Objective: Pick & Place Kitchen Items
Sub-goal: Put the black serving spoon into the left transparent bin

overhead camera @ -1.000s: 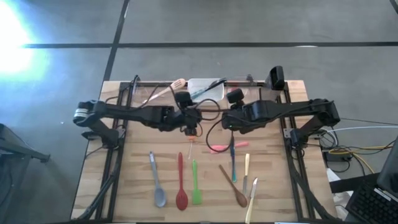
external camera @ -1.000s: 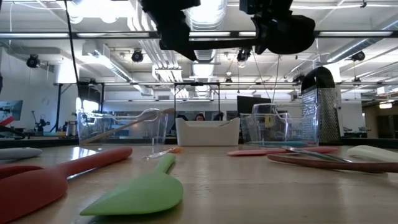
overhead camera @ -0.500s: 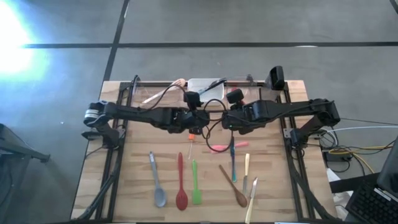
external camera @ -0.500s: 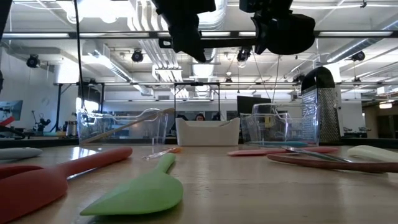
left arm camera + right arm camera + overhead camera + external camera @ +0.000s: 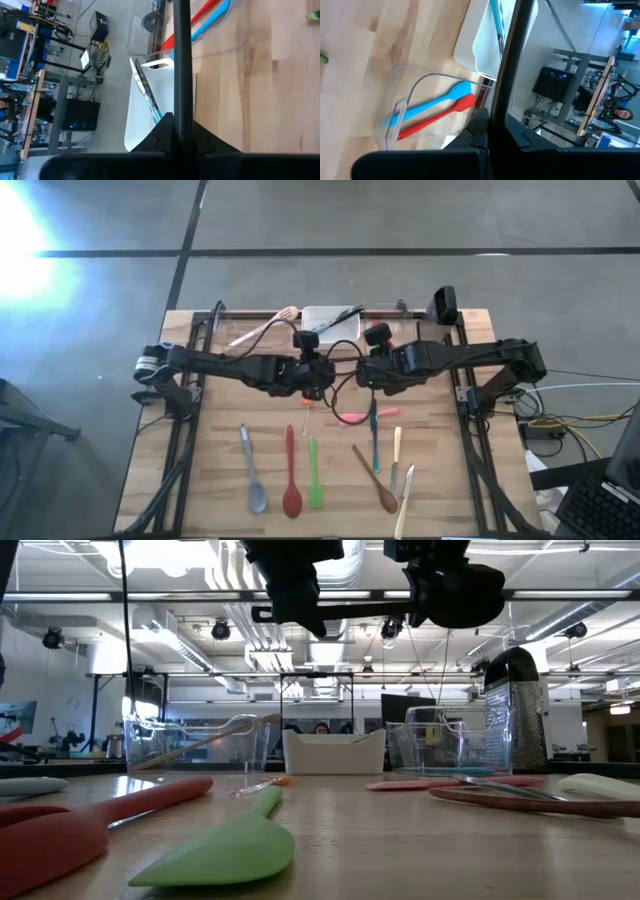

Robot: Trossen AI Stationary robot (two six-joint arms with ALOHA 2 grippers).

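Several kitchen items lie in a row on the near half of the table: a grey spoon (image 5: 252, 472), a red spoon (image 5: 291, 478), a green spatula (image 5: 315, 475), a wooden spoon (image 5: 375, 480), a blue spatula (image 5: 374, 435), a pink spatula (image 5: 365, 415) and cream-handled cutlery (image 5: 397, 455). My left gripper (image 5: 318, 373) and right gripper (image 5: 364, 374) hover side by side above the table's middle. Both are shut on the same long black utensil. They are high up in the low view, well above the items (image 5: 225, 850).
Three tubs stand along the far edge. A clear tub (image 5: 248, 330) holds a wooden spoon (image 5: 265, 327), a white tub (image 5: 330, 320) holds a dark utensil (image 5: 147, 95), and another clear tub (image 5: 427, 107) holds a blue and a red spatula. A dark grater (image 5: 515, 710) stands at the far right.
My left gripper has moved a little toward the table's right edge, closer to my right gripper, and stays high above the table. The items on the table have not moved.
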